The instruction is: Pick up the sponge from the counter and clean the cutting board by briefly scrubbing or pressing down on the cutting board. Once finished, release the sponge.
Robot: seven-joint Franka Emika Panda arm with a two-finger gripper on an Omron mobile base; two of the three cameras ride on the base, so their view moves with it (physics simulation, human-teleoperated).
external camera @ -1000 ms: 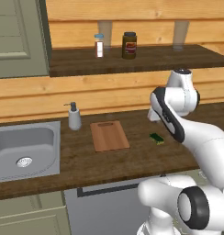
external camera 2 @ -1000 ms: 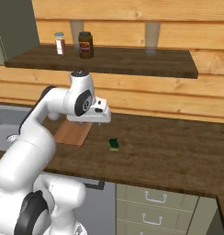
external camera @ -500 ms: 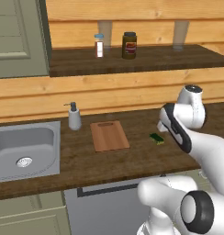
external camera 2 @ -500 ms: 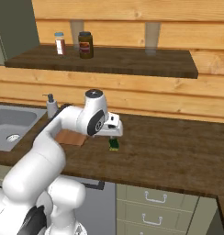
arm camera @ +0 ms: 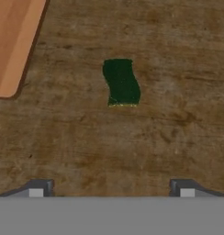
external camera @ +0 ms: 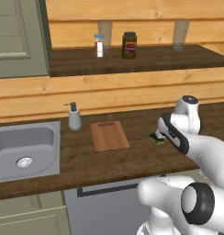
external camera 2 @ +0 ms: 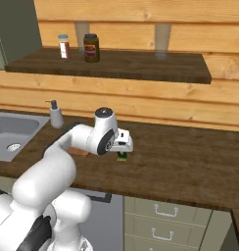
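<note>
The dark green sponge (arm camera: 121,81) lies flat on the brown counter (arm camera: 178,137), a thin yellow edge showing on one side. My gripper (arm camera: 111,188) hangs above it, pointing down, open with nothing between its fingertips (arm camera: 38,188). In the hand view the sponge lies ahead of the tips, and a corner of the reddish-brown cutting board (arm camera: 13,41) shows at the upper left. From the base, the sponge (external camera: 156,137) peeks out beside my hand, right of the cutting board (external camera: 109,136). The gripper (external camera 2: 122,150) stands just over the sponge (external camera 2: 122,157).
A soap dispenser (external camera: 74,117) stands to the left of the board, next to the steel sink (external camera: 24,147) at the left. The upper shelf (external camera: 178,57) carries a shaker (external camera: 99,45) and a dark jar (external camera: 129,45). Bare counter stretches to the right of the sponge (external camera 2: 190,162).
The arm has swung right and lowered, bringing the hand from near the cutting board to just above the sponge. The gripper stayed open. The sponge and board have not moved.
</note>
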